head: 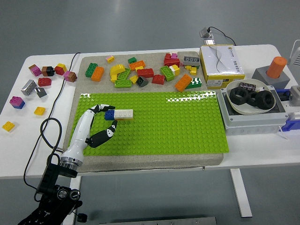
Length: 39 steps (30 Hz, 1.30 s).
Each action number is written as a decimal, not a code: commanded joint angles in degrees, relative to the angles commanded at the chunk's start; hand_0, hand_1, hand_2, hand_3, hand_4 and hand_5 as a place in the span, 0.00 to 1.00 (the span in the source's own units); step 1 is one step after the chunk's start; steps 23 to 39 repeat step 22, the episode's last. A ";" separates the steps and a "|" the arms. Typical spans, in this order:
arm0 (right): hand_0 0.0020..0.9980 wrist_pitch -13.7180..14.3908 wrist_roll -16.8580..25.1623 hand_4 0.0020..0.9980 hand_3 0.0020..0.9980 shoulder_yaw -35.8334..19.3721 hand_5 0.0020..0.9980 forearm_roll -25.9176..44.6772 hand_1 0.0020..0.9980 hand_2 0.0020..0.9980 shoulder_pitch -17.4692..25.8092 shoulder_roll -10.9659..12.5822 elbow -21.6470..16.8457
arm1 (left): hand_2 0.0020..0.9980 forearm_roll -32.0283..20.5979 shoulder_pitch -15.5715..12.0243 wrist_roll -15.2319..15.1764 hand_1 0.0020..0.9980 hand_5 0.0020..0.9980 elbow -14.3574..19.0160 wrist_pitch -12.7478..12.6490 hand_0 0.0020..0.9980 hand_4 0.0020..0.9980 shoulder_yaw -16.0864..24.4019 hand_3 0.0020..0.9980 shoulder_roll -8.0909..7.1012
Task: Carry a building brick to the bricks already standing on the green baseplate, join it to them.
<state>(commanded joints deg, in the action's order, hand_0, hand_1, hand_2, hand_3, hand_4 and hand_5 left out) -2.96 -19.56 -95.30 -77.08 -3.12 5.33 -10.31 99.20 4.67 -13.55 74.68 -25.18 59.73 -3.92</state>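
Left hand [99,123] lies low over the green baseplate [168,124], at the plate's left part. Fingers [104,107] and thumb [108,131] spread in an open curve, holding nothing; forearm white, running down toward the worktop's near edge.

Blue brick [109,114] sits on the baseplate, butted against the left end of a white brick [123,114]; the two form one short row in the plate's upper left part. The fingertips reach along the blue brick's far edge to about its upper right corner; whether they touch it cannot be told. The thumb tip is below the row, apart from it.

The baseplate rests on a beige mat [89,70] on the white worktop [262,154]. Beyond the plate's far edge, on the mat, a scatter of loose bricks [145,73] in red, yellow, green, orange and grey. Left of the plate, off the mat, smaller blocks [41,77] lie scattered on the worktop.

Right of the plate: a grey tray [253,119] holding a white bowl [232,104] of black nuts [239,95]. Behind the tray, a yellow-edged box [220,60]. An orange cylinder [276,66] stands on a grey block at far right.

Right arm is out of the picture.
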 joint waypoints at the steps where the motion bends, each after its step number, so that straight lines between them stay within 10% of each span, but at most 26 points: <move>1: 0.64 0.01 0.06 0.80 0.73 0.00 1.00 0.06 0.62 0.64 -0.01 0.05 0.00 | 0.72 -0.21 -0.05 -0.25 0.74 0.06 -0.08 -0.35 0.81 0.63 -0.24 0.65 0.01; 39: 0.64 0.12 -0.01 0.80 0.73 -0.18 1.00 0.53 0.62 0.64 -0.29 0.10 0.00 | 0.63 -2.22 -2.11 -3.01 0.72 0.00 -0.35 -3.22 0.80 0.53 4.70 0.61 -1.92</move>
